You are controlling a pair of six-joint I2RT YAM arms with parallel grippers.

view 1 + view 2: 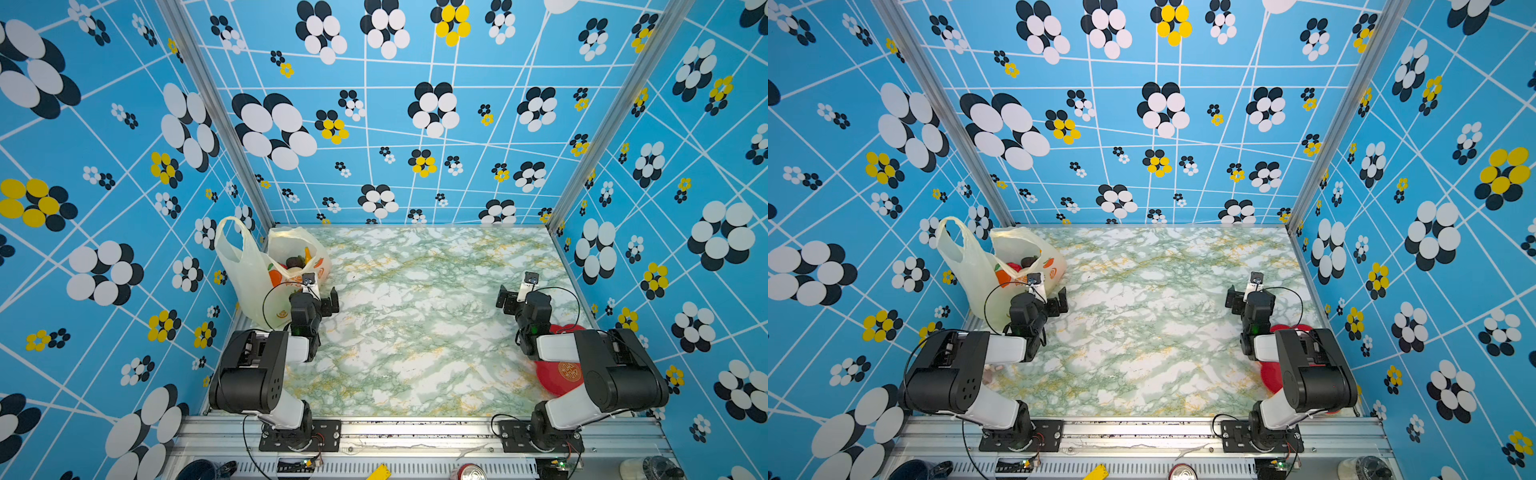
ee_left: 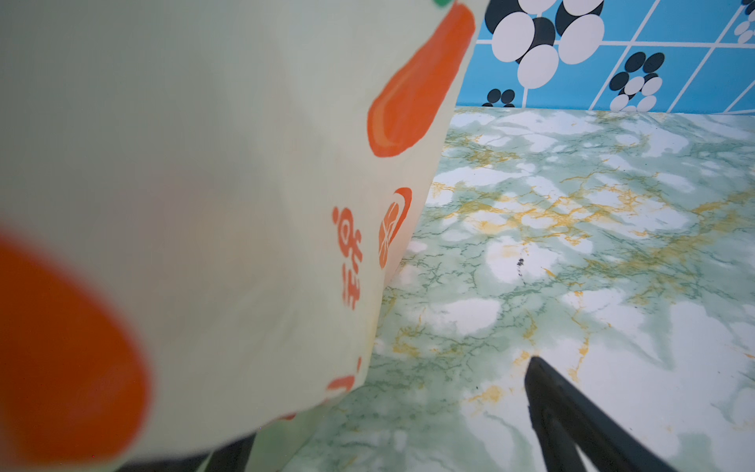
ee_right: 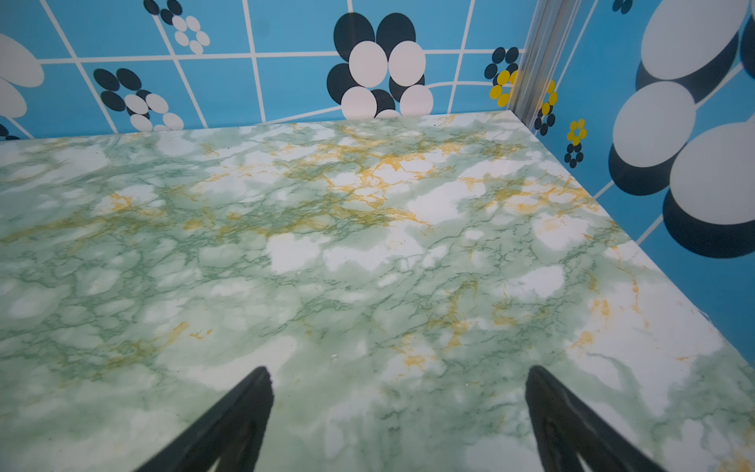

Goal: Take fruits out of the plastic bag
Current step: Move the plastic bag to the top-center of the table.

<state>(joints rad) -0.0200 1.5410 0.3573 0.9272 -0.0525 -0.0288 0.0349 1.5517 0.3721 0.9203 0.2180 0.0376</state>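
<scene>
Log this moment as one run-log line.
left gripper open, empty, beside plastic bag | right gripper open, empty | fruits inside bag | red plate partly under right arm

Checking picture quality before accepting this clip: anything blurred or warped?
Left wrist view: the bag is so close that its nearest orange print blurs. Right wrist view: table sharp, evenly lit. In both top views the walls splay, wide-lens distortion.

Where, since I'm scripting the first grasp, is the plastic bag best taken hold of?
Probably the upright handle loop of the plastic bag, coming down from above: it stands free above the rest, a thin strap jaws can straddle; the body is slack film around the fruits.
</scene>
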